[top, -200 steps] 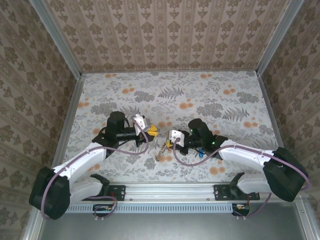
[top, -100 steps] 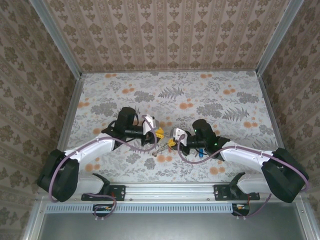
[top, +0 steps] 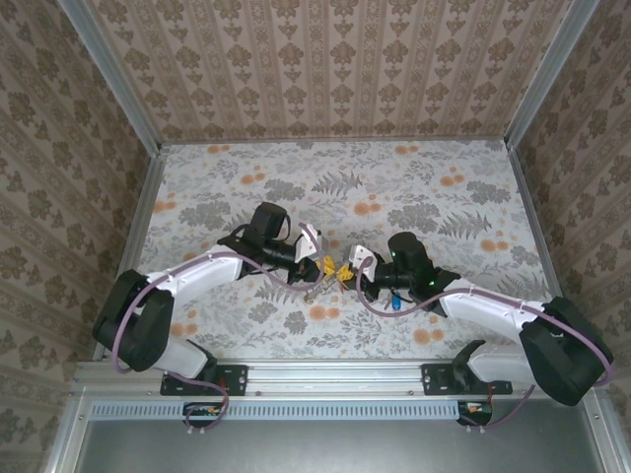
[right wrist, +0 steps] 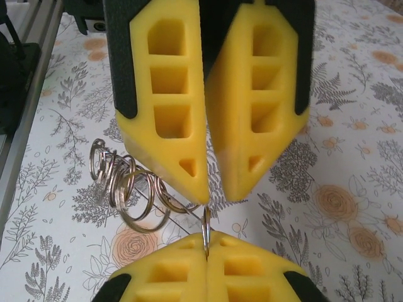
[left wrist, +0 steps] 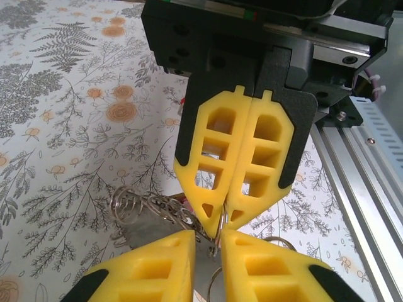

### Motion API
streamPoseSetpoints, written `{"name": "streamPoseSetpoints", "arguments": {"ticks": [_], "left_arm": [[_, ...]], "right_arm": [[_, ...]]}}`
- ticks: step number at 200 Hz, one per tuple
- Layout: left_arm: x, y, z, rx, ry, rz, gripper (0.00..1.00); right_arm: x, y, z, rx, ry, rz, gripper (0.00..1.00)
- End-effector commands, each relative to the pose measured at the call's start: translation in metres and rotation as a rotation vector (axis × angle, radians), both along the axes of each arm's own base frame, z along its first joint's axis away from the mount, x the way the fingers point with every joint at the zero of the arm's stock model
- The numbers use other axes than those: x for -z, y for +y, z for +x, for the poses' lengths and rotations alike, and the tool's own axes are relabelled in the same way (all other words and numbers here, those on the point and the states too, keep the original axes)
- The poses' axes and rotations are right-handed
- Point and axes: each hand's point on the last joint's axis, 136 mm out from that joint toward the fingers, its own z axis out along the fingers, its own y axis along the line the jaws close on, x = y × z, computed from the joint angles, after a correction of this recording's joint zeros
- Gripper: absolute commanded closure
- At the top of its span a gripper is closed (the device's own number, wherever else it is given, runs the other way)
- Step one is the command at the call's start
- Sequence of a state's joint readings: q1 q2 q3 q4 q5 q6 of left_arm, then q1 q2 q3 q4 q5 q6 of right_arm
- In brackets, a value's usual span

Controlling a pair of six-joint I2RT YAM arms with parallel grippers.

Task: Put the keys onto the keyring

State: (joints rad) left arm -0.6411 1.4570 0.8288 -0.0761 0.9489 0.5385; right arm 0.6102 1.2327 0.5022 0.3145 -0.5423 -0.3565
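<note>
Right wrist: right tool (right wrist: 206, 244) pinched shut on keyring (right wrist: 205, 220); left tool (right wrist: 216, 198) slightly ajar (top view too small).

Top external: fixed overhead behind bases, angled down across table (top: 414, 187). Left wrist: close, facing right gripper (left wrist: 223, 217). Right wrist: close, facing left gripper (right wrist: 217, 192). Shared: spot where grippers meet.

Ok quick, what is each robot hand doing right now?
Left gripper: nearly closed at the thin silver ring; grip cannot be told.
Right gripper: shut on the same ring.

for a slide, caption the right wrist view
Right gripper pinches a thin metal ring; left gripper faces it, slightly open.
</note>
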Motion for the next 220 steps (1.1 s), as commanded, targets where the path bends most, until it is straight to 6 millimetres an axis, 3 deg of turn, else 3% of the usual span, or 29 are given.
{"name": "streamPoseSetpoints", "arguments": {"ticks": [1, 70, 146, 220], "left_arm": [[-0.001, 0.001, -0.010, 0.049, 0.040, 0.013, 0.86], [0.008, 0.008, -0.018, 0.009, 0.082, 0.049, 0.89], [0.014, -0.002, -0.025, 0.024, 0.070, 0.055, 0.92], [-0.009, 0.022, -0.010, -0.104, -0.065, -0.061, 0.84]], "right_arm": [[-0.006, -0.006, 0.008, 0.072, 0.035, 0.031, 1.00], [-0.016, -0.009, 0.012, 0.188, 0.157, 0.152, 1.00], [-0.018, -0.002, 0.004, 0.125, 0.129, 0.196, 1.00], [-0.002, 0.001, -0.006, -0.041, -0.025, 0.037, 1.00]]}}
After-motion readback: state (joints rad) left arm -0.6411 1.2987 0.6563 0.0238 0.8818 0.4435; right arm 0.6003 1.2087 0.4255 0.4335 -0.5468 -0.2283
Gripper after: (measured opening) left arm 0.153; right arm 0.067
